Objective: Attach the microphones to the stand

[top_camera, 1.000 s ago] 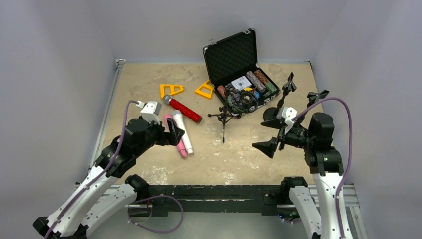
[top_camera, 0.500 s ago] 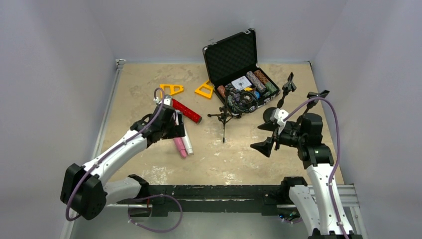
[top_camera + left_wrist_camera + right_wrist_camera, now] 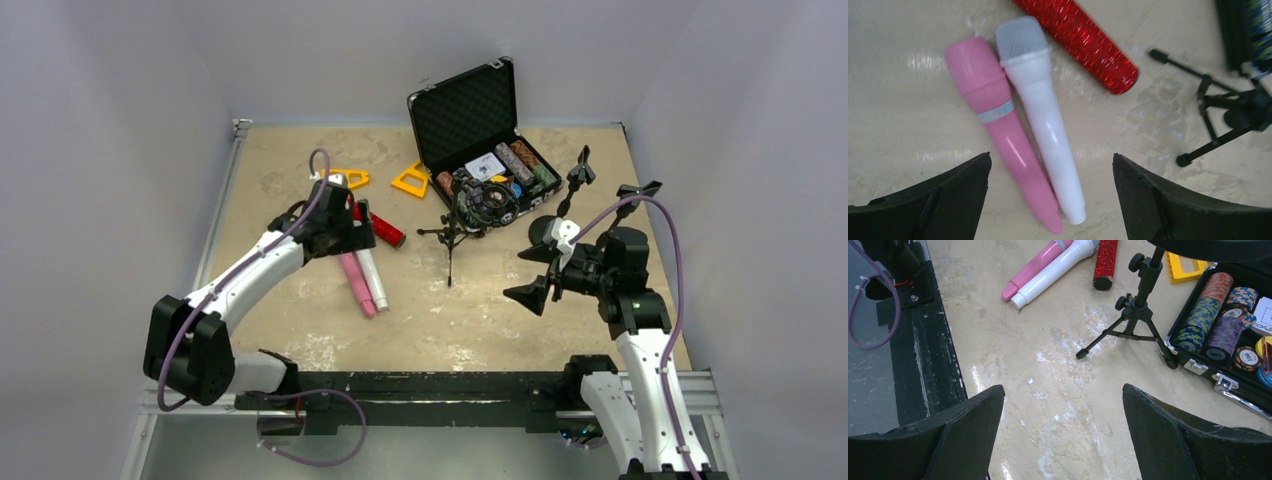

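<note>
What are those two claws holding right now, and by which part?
Nothing. The left gripper hangs open above the pink microphone and the white microphone, touching neither. The right gripper is open and empty too.

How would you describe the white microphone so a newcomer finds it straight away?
Find the open black case at the back, then the small tripod stand in front of it. Left of the stand lie three microphones: the white microphone is the middle one, alongside the pink microphone, plain white where the red microphone glitters.
</note>
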{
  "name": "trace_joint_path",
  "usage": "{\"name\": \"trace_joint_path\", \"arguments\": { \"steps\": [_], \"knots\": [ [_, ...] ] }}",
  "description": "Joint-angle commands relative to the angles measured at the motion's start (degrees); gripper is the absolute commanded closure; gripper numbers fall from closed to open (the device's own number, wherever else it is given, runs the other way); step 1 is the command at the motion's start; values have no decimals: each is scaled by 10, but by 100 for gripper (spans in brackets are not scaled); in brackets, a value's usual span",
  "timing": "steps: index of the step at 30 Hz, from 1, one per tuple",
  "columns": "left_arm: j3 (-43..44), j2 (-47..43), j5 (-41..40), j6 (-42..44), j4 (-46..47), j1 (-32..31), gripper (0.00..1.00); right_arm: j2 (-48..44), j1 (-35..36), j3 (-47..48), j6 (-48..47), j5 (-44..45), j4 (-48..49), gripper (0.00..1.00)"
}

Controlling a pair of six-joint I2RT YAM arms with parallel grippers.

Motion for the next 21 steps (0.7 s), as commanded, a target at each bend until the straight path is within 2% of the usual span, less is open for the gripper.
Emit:
{"name": "trace_joint_path", "arguments": {
  "steps": [1, 3, 8, 15, 21],
  "knots": [
    [132, 55, 20, -1, -5, 23, 9, -9, -1, 10, -5, -15, 16, 8],
    [194, 102, 13, -19, -33, 32, 12, -10, -1, 10, -5, -11, 16, 8],
    [287, 190, -10, -81, -80, 52, 11, -9, -1, 9, -4, -11, 17, 8],
    [332, 266, -70, -164, -126, 65, 12, -6, -1, 9, -4, 0, 18, 8],
    [362, 328, -73, -204, -152, 73, 15, -3, -15, 8, -4, 4, 16, 7]
  ]
}}
